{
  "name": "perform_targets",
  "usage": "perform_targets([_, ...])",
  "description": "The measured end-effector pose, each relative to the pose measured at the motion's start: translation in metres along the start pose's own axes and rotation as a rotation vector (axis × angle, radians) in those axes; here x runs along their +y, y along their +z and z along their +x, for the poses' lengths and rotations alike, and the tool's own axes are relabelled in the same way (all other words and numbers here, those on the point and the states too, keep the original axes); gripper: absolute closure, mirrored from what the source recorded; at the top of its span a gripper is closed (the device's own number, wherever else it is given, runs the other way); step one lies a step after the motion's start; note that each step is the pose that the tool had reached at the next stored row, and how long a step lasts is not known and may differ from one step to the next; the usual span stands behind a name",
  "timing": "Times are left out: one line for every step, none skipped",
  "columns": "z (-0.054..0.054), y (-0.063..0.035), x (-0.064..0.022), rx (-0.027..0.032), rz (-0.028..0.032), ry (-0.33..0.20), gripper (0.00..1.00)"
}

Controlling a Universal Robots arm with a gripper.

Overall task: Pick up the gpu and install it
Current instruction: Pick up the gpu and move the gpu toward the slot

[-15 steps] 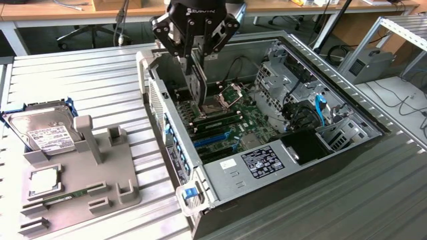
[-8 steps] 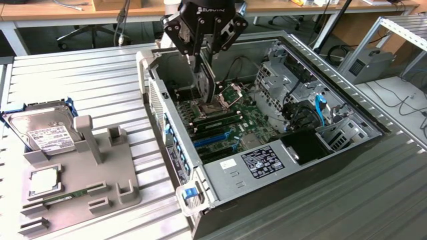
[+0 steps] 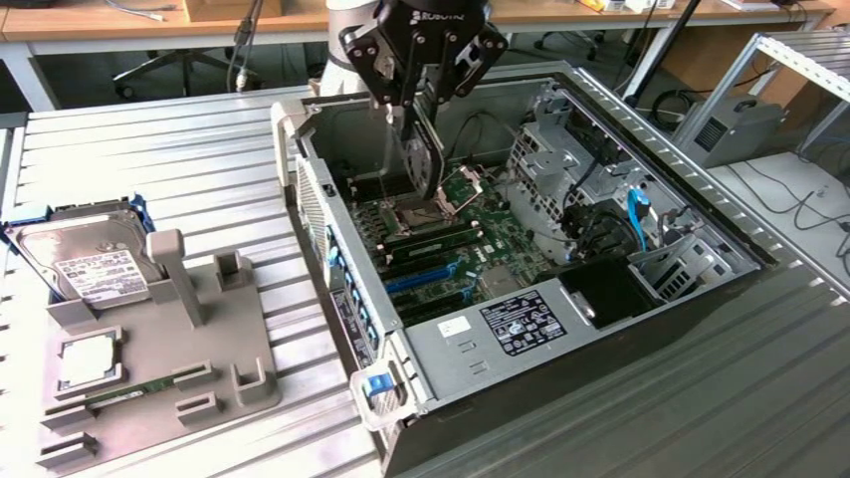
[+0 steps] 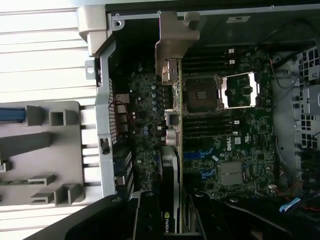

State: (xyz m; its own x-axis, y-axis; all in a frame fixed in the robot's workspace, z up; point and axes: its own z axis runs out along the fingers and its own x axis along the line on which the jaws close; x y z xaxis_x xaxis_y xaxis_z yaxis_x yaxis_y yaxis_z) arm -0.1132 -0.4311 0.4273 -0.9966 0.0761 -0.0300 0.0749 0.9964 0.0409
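The gpu (image 3: 422, 151), a thin dark card, hangs on edge over the open computer case (image 3: 452, 349), above the motherboard (image 3: 459, 244) near the CPU socket. My gripper (image 3: 421, 100) is shut on the card's upper edge. In the wrist view the gpu (image 4: 170, 165) appears edge-on, running from my gripper (image 4: 172, 220) out to its tan-silver bracket (image 4: 176, 45), which points toward the case's rear wall. The card's lower edge is still above the board, apart from the slots.
At the exterior view's left, a grey parts holder (image 3: 226, 344) carries a silver hard drive (image 3: 94, 267), a CPU chip (image 3: 87, 363) and a green RAM stick (image 3: 126, 390). The case lies on a slatted metal table (image 3: 173, 149). Drive cages and cables (image 3: 624, 219) crowd the case's right side.
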Motion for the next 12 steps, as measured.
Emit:
perform_targets([-0.003, 0.0001, 0.0008, 0.0, 0.0, 0.0, 0.73])
perform_targets([-0.005, 0.0002, 0.0013, 0.0, -0.0001, 0.0, 0.73])
perform_targets([-0.007, 0.0003, 0.0018, 0.0, 0.0, 0.0, 0.73])
perform_targets([-0.009, 0.0003, 0.0022, 0.0, 0.0, 0.0, 0.73])
perform_targets([-0.01, 0.0004, 0.0027, 0.0, 0.0, 0.0, 0.73])
perform_targets([-0.012, 0.0005, 0.0032, 0.0, 0.0, 0.0, 0.73])
perform_targets([-0.014, 0.0006, 0.0037, 0.0, 0.0, 0.0, 0.73])
perform_targets([-0.016, 0.0007, 0.0042, 0.0, 0.0, 0.0, 0.73])
perform_targets([-0.018, 0.0007, 0.0046, 0.0, 0.0, 0.0, 0.73])
perform_targets([-0.021, 0.0008, 0.0054, 0.0001, 0.0, 0.0, 0.73])
perform_targets([-0.024, 0.001, 0.0062, 0.0, 0.0, 0.0, 0.73])
perform_targets([-0.027, 0.0011, 0.0072, 0.0, 0.0, 0.0, 0.73])
